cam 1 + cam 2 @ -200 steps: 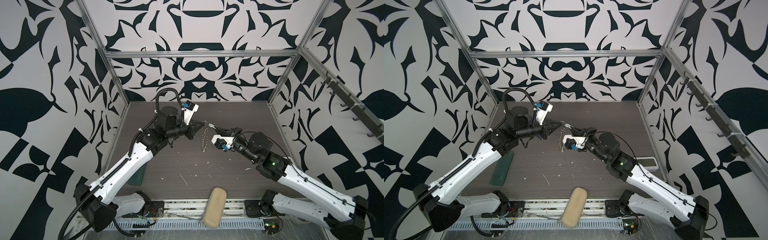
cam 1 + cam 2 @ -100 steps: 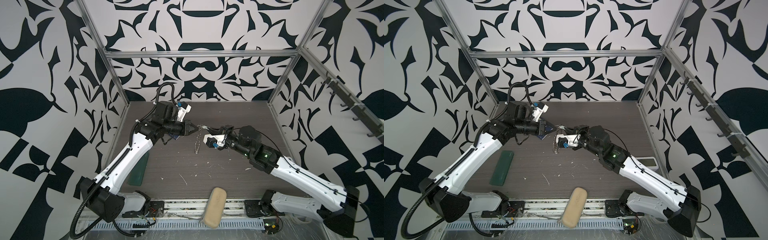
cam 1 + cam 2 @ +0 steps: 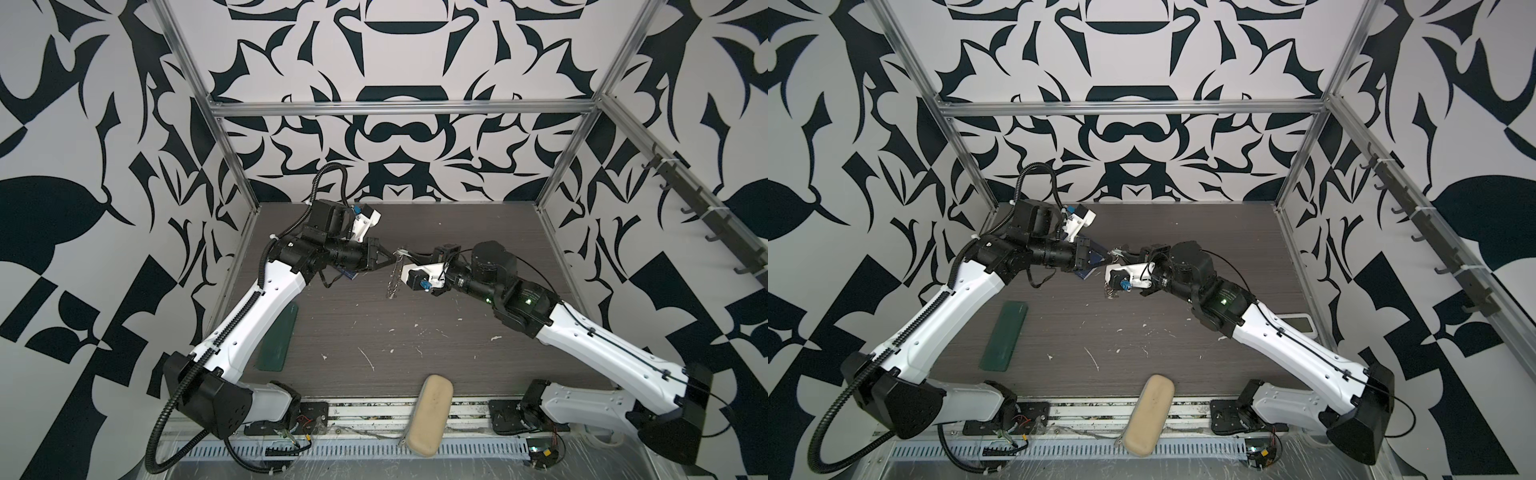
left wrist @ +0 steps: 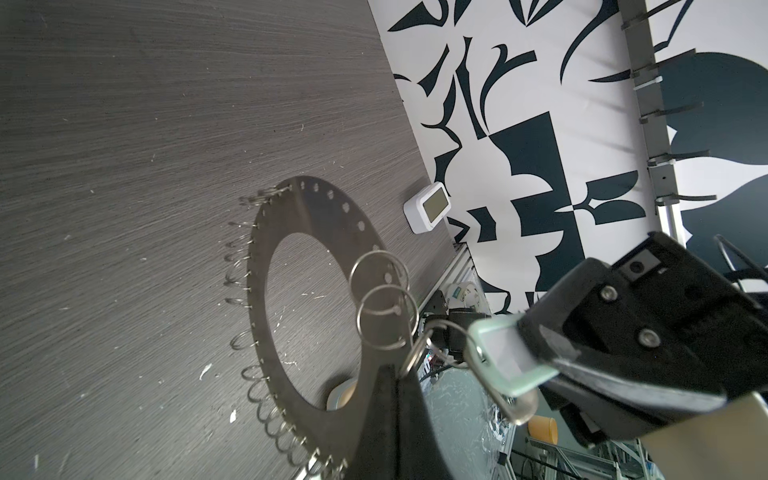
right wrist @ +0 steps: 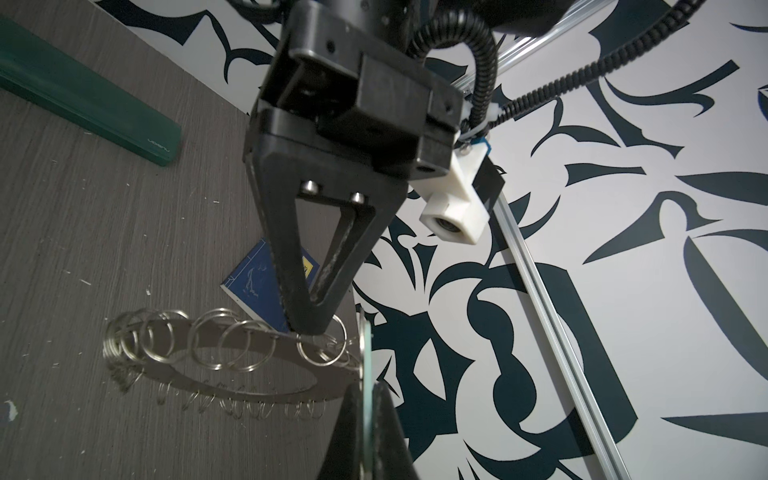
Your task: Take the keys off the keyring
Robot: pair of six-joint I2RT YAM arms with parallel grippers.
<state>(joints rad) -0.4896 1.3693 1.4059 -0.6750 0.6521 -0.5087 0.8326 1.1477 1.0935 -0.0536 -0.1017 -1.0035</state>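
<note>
Table (image 3: pixel 457 226) | left claw (image 5: pixel 308 326) pinches keyring (image 4: pixel 309 216) | right claw (image 4: pixel 540 355) pinches keys (image 4: pixel 496 353) | pair shifted left

keyring (image 4: pixel 299 210): is showing dull flat grey, with silvery wire rings glinting along its rim
keys (image 4: pixel 505 365): tag is showing pale mint green around a whitish window
table (image 3: pixel 415 324): is showing dark grey-brown woodgrain flecked with white
walls (image 3: pixel 395 50): are carrying bold black leaf-like shapes on white
long case (image 3: pixel 1003 334): is showing dark green, lower left
pouch (image 3: pixel 430 409): is showing plain beige, bottom centre
booklet (image 5: pixel 253 286): is showing blue with a yellow mark
</note>
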